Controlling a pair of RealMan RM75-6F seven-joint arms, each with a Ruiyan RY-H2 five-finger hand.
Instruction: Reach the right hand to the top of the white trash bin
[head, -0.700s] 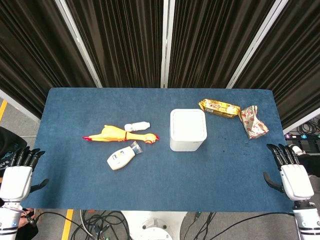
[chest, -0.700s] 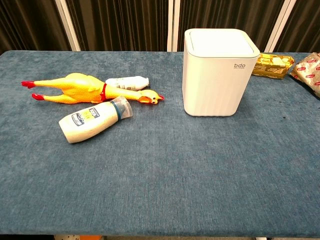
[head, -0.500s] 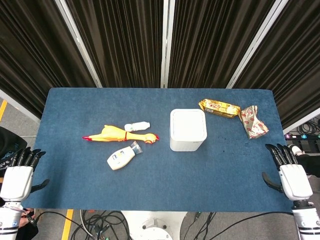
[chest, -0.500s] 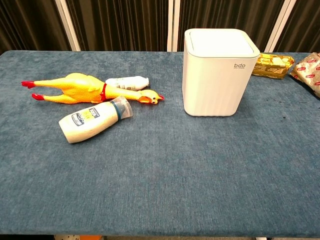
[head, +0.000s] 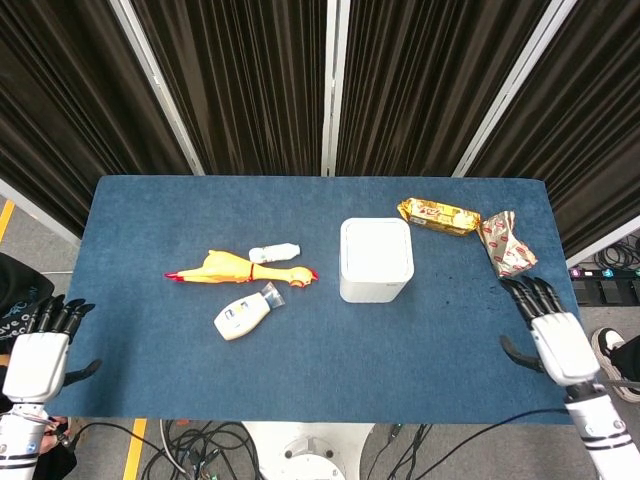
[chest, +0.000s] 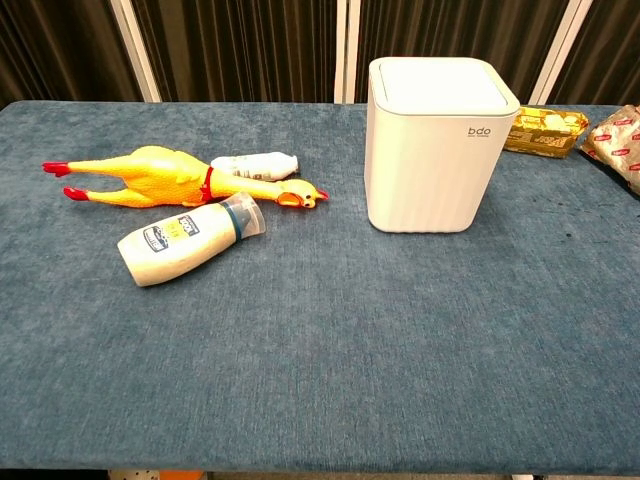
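Observation:
The white trash bin (head: 376, 259) stands upright near the middle of the blue table (head: 140, 220), its lid closed; the chest view shows it at the upper right (chest: 436, 140). My right hand (head: 553, 337) hovers over the table's near right corner, fingers spread, holding nothing, well to the right of the bin. My left hand (head: 40, 356) hangs off the table's near left corner, fingers apart and empty. Neither hand appears in the chest view.
A yellow rubber chicken (head: 238, 269), a small white bottle (head: 274, 251) and a larger white bottle (head: 247, 313) lie left of the bin. A gold snack pack (head: 438, 215) and a red-patterned wrapper (head: 506, 244) lie at the far right, beyond my right hand.
My right hand has moved left and forward, from beside the table's right edge to over its near right corner. The left hand and the objects have stayed put.

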